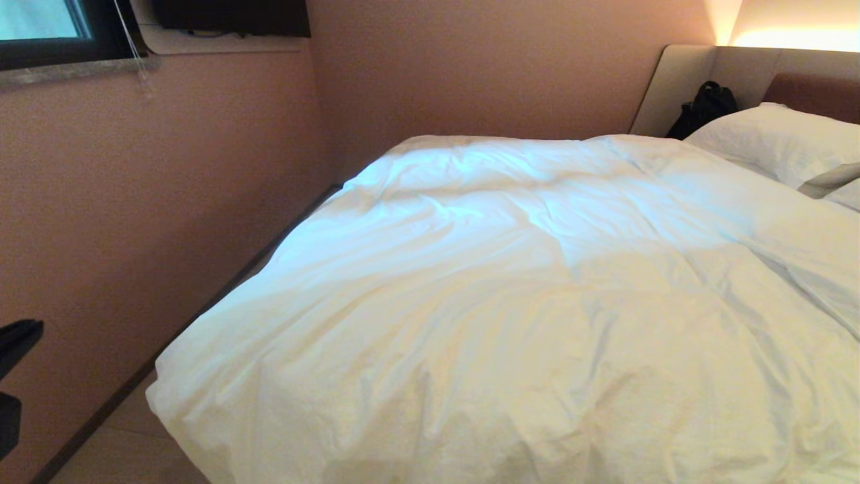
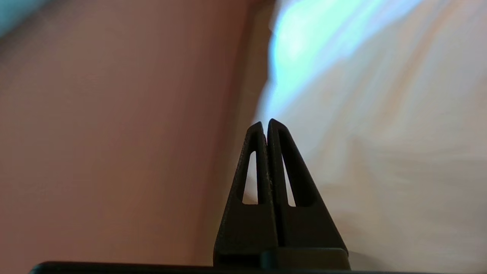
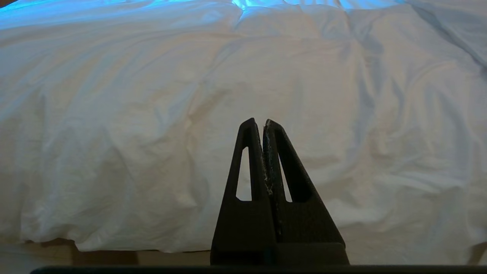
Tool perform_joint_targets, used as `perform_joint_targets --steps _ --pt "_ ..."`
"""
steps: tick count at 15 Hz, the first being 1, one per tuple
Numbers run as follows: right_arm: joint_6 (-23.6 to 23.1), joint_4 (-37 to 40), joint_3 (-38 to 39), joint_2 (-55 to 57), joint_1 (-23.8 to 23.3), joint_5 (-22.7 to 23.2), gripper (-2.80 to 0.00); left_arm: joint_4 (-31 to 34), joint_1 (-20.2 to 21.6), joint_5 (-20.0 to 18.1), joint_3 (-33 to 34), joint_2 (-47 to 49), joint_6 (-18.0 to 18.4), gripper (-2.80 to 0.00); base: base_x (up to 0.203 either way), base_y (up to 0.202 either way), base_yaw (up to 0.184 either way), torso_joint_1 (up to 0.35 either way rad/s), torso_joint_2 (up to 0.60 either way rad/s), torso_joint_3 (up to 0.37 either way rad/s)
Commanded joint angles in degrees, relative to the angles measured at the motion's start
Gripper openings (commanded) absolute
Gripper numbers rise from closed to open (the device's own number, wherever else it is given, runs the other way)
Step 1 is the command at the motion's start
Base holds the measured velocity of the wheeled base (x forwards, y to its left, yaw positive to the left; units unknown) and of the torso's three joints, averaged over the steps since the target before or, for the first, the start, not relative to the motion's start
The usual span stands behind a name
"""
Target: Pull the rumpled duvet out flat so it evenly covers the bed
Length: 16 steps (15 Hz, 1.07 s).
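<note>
The white duvet lies spread and wrinkled over most of the bed, its near edge hanging over the foot. In the left wrist view my left gripper is shut with nothing between its fingers; it hangs in the air between the pink wall and the duvet's side edge. A dark part of the left arm shows at the head view's left edge. My right gripper is shut and empty too, held in front of the duvet's foot edge without touching it.
Two white pillows lie at the headboard, with a black bag beside them. A pink wall runs close along the bed's left side, leaving a narrow floor strip. A window is at the top left.
</note>
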Motion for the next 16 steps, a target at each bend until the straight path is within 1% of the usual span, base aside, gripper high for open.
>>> perform_joint_targets --steps 1,3,4,5,6,9,11,13,14,16 --pt "0.00 0.01 0.05 -0.02 -0.05 0.00 -2.80 4.96 0.84 -0.19 0.35 -0.63 -14.45 -2.80 0.000 0.000 0.000 0.000 0.00 0.000" --pt "0.00 0.01 0.06 -0.02 0.04 0.00 -2.80 6.81 0.99 -0.26 0.43 -0.86 -23.37 -2.80 0.000 0.000 0.000 0.000 0.00 0.000" --pt "0.00 0.01 -0.03 -0.02 0.04 0.00 -2.80 7.12 1.12 -0.27 1.03 -1.27 -26.30 -2.80 0.000 0.000 0.000 0.000 0.00 0.000" --pt "0.00 0.01 -0.03 -0.02 -0.01 0.00 -2.80 6.83 1.21 -0.37 2.53 -2.00 -27.57 -2.80 0.000 0.000 0.000 0.000 0.00 0.000" --pt "0.00 0.01 0.06 -0.02 0.04 0.00 -2.80 6.51 1.30 -0.59 3.56 -3.14 -28.19 -2.80 0.000 0.000 0.000 0.000 0.00 0.000" --pt "0.00 0.01 -0.03 -0.02 0.04 0.00 -2.80 7.38 1.37 -1.80 2.79 -5.14 -28.95 -2.80 0.000 0.000 0.000 0.000 0.00 0.000" --pt "0.00 0.01 -0.02 -0.02 0.04 0.00 -2.80 8.70 1.35 -5.11 3.15 -6.66 -29.01 -2.80 0.000 0.000 0.000 0.000 0.00 0.000" --pt "0.00 0.01 -0.03 -0.02 0.04 0.00 -2.80 12.95 1.35 -8.28 3.35 -9.98 -29.24 -2.80 0.000 0.000 0.000 0.000 0.00 0.000" --pt "0.00 0.01 -0.02 -0.02 0.02 0.00 -2.80 14.48 1.35 -8.95 3.77 -11.79 -29.28 -2.80 0.000 0.000 0.000 0.000 0.00 0.000" --pt "0.00 0.01 0.05 -0.02 0.03 0.00 -2.80 15.21 1.35 -9.51 5.40 -15.50 -29.30 -2.80 0.000 0.000 0.000 0.000 0.00 0.000"
